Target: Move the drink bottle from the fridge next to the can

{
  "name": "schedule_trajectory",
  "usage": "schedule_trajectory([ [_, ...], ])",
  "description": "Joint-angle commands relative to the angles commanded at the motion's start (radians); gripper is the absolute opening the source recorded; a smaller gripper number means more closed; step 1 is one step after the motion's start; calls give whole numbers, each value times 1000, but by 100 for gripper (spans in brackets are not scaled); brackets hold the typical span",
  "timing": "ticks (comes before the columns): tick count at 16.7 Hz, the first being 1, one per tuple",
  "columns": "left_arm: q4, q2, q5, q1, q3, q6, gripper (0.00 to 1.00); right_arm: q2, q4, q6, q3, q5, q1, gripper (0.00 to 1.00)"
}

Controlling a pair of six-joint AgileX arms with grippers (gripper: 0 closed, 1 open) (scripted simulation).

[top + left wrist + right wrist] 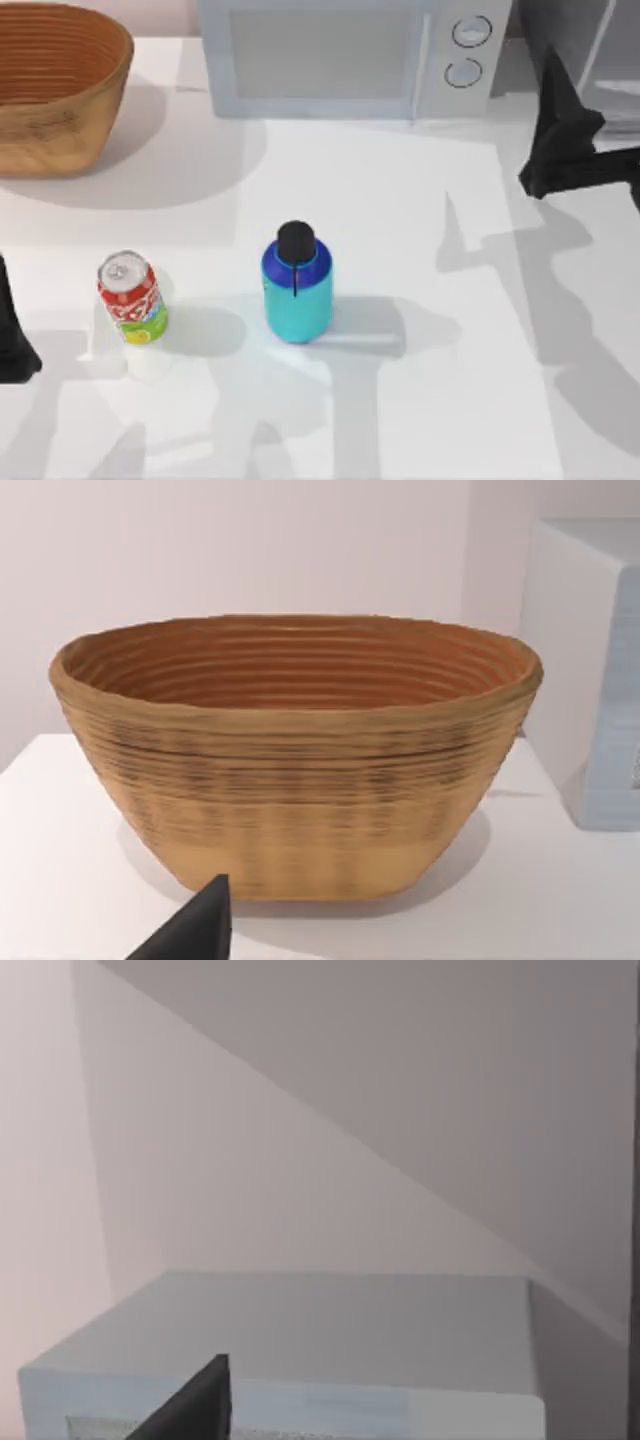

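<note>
you have a drink bottle [298, 290] with a smooth, plastic-looking teal body, blue shoulder and matt black cap. the can [132, 298] has a shiny silver metal top and a glossy printed label. the basket [290, 750] looks woven, ribbed and rough, in matt tan fibre. the microwave [350, 55] is smooth pale grey, and the table [420, 400] matt white.

One bottle [298, 285], one can [131, 298], one basket [60, 85], one microwave [350, 55]
</note>
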Motion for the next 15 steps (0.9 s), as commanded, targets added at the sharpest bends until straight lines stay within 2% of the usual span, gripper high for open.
schedule_trajectory([
  [4, 0, 0, 0, 0, 0, 0, 100, -442, -302, -5, -171, -187, -223, 100],
  [7, 0, 0, 0, 0, 0, 0, 100, -729, -538, -7, -278, -275, -369, 100],
  [11, 0, 0, 0, 0, 0, 0, 100, -989, -781, -7, -376, -337, -512, 100],
  [15, 0, 0, 0, 0, 0, 0, 100, -1085, -878, -7, -414, -352, -571, 100],
])
